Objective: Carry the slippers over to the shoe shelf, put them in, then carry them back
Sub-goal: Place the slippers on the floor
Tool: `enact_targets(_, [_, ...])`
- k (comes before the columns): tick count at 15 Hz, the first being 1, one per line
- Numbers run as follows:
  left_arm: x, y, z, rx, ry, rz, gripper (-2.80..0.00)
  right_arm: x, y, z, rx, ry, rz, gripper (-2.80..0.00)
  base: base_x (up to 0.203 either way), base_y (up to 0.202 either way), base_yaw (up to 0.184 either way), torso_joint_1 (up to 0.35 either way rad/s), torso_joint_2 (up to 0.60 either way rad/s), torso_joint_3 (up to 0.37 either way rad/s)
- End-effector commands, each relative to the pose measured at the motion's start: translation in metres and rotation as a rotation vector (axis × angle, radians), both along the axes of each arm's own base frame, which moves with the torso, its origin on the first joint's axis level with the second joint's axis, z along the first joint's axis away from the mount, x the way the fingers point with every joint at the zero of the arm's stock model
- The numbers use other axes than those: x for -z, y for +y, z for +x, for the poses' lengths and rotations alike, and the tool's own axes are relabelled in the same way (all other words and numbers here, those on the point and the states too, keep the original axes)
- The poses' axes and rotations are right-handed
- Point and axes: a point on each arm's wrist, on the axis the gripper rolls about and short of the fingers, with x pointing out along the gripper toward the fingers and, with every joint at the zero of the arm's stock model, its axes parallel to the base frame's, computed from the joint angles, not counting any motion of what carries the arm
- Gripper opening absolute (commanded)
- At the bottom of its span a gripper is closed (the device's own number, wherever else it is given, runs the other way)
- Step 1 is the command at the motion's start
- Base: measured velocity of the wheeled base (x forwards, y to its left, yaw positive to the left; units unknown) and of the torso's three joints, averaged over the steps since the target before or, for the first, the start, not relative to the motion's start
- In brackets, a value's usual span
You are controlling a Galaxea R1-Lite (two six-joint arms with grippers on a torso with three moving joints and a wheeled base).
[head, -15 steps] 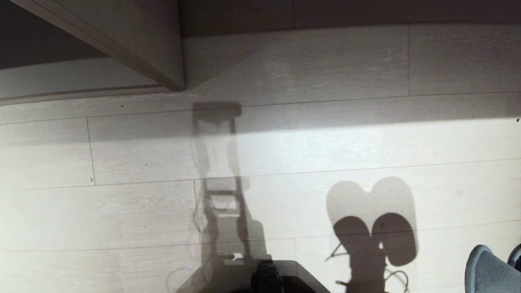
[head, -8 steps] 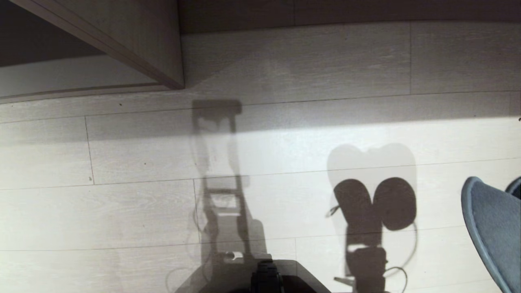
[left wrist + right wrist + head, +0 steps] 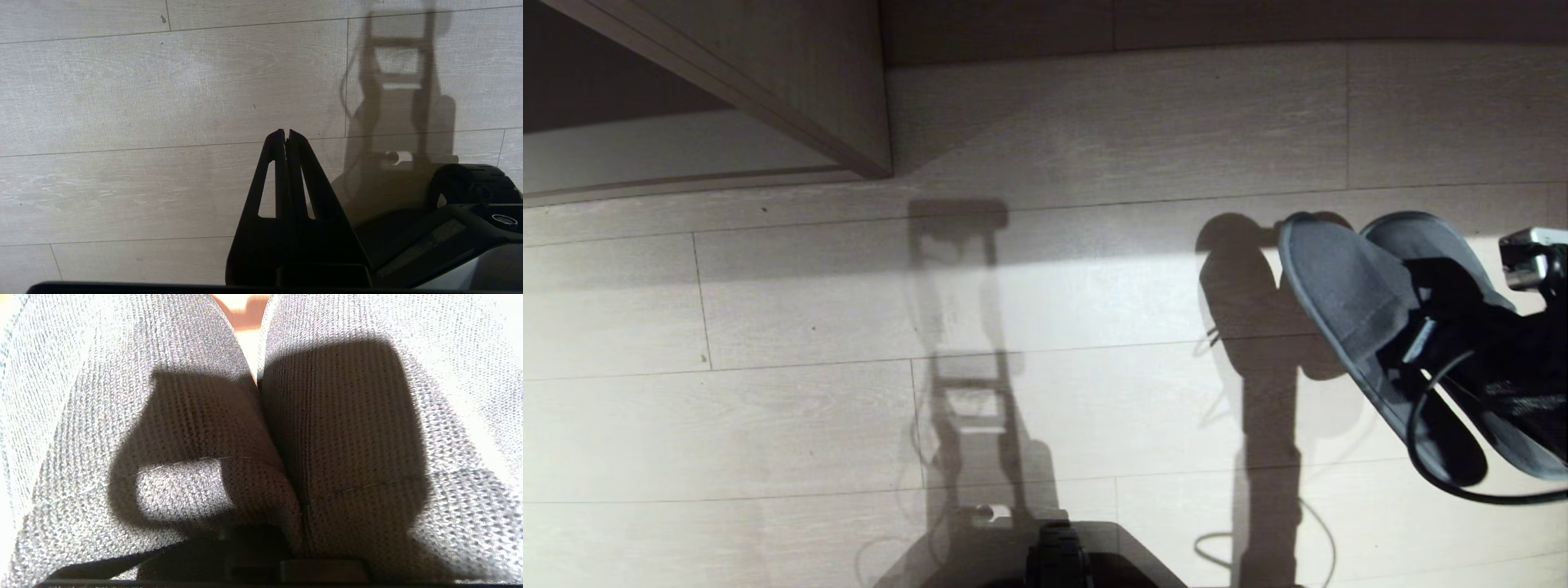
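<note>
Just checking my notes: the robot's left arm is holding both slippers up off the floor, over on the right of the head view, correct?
Not quite: the right gripper holds the slippers, as the head view shows. The left gripper hangs with its jaws shut on nothing over the floor. The rest stands: both slippers are off the floor, at the right of the head view.
</note>
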Motion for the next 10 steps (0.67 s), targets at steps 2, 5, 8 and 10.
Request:
enact_targets(2, [0.000, 0.000, 0.000, 0.000, 0.000, 0.000, -2.80, 0.024, 0.003, 0.061, -0.009, -0.067, -0.007, -2.80, 0.000, 0.000, 0.000, 0.000, 0.00, 0.000])
enact_targets(5, [0.000, 0.000, 0.000, 0.000, 0.000, 0.000, -2.80, 0.038, 0.008, 0.089, 0.012, -0.187, 0.017, -2.80, 0.000, 0.000, 0.000, 0.000, 0.00, 0.000])
enact_targets(8, [0.000, 0.000, 0.000, 0.000, 0.000, 0.000, -2.80, 0.041, 0.010, 0.105, 0.019, -0.218, 0.040, -2.80, 0.000, 0.000, 0.000, 0.000, 0.00, 0.000])
enact_targets(10, [0.000, 0.000, 0.000, 0.000, 0.000, 0.000, -2.80, 0.037, 0.010, 0.111, 0.031, -0.244, 0.056, -2.80, 0.000, 0.000, 0.000, 0.000, 0.00, 0.000])
